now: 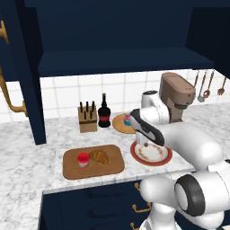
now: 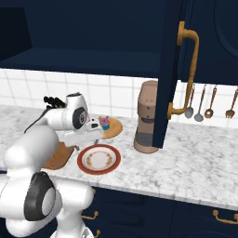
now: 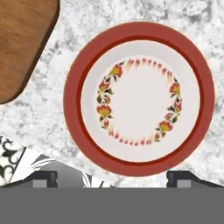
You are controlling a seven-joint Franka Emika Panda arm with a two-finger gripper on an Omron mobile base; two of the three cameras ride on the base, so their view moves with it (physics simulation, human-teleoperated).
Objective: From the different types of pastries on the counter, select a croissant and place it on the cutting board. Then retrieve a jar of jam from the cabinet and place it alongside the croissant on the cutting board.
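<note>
— Croissant (image 1: pixel 99 157) first: we see it lying on the cutting board (image 1: pixel 112 167), right beside the jar of jam (image 1: pixel 83 159), which stands upright at its left. Do we agree both are on the wood?

— We do. The board lies flat on the marbled counter (image 1: pixel 27 152), in front of the knife block (image 1: pixel 87 119) and the tall dark bottle (image 1: pixel 104 114). Where do we put the claw (image 3: pixel 112 177)?

— In the hand view its two dark tips stand wide apart at the bottom edge, nothing between them, so we call it spread and empty. It hangs over the red-rimmed plate (image 3: pixel 72 94), looking straight down on the flower ring; a corner of the board shows at the upper left there.

— And the cupcake (image 2: pixel 105 122)?

— From the right we see it on the round wooden plate (image 2: pixel 116 128), behind the red-rimmed one, pink top over blue wrapper. The brown coffee machine (image 2: pixel 148 116) stands near, to the right.

— Above, we see the navy cabinet (image 1: pixel 121 58) with its door (image 2: pixel 169 69) swung open, gold handle (image 2: pixel 190 69) facing us
</note>
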